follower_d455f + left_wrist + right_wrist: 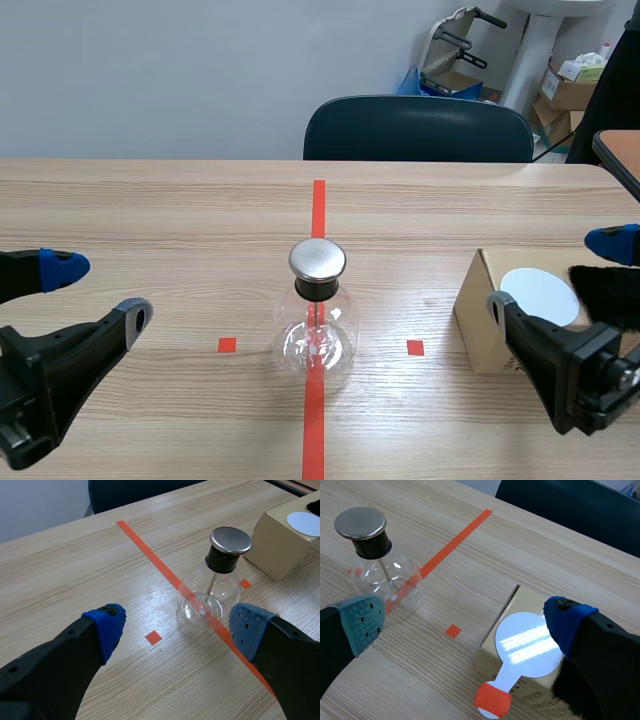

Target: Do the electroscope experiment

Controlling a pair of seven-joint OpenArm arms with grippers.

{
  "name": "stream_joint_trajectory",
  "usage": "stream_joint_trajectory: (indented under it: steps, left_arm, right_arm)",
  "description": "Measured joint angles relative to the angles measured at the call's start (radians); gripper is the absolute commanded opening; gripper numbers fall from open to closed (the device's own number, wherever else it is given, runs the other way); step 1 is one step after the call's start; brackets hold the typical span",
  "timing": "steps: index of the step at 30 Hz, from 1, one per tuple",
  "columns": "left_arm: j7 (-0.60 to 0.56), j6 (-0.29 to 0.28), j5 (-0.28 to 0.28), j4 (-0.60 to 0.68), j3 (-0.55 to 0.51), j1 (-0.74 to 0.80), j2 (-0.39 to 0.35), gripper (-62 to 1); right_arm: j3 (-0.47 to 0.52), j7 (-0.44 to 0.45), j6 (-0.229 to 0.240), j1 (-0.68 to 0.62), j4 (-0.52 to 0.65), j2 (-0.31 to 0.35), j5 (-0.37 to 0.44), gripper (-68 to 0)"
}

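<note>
- Currently left pincer (100, 292) and right pincer (555, 274) both gape empty, low at the frame's sides.
- Electroscope (316, 318) stands centre; disc (527, 647) lies on box (478, 325), right.
- Best grip the disc's orange handle, I judge.

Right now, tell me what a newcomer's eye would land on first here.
The glass electroscope flask with its shiny metal cap stands at the middle of the table, on the orange-red tape line. To its right, a cardboard box carries a white disc lying flat on top. Both arms' jaws stand open, low at either side.
</note>
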Motion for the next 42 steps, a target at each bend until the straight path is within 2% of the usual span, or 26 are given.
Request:
stream_joint_trajectory:
  steps: [31, 36, 39, 41, 42]
  left_arm:
    - [0.000, 0.000, 0.000, 0.000, 0.000, 0.000, 0.000, -15.7]
    - [0.000, 0.000, 0.000, 0.000, 0.000, 0.000, 0.000, -15.7]
    - [0.000, 0.000, 0.000, 0.000, 0.000, 0.000, 0.000, -15.7]
    - [0.000, 0.000, 0.000, 0.000, 0.000, 0.000, 0.000, -15.7]
    - [0.000, 0.000, 0.000, 0.000, 0.000, 0.000, -0.002, -15.7]
  right_arm:
    - [0.000, -0.005, 0.000, 0.000, 0.000, 0.000, -0.009, 0.4]
    - [0.000, 0.083, 0.035, -0.002, 0.012, 0.000, -0.247, 0.4]
    - [0.001, 0.175, 0.031, -0.040, 0.056, 0.000, -0.462, 0.4]
    - [0.001, 0.243, 0.031, -0.096, 0.092, 0.000, -0.639, 0.4]
    - [0.001, 0.266, 0.016, -0.127, 0.104, 0.000, -0.729, 0.4]
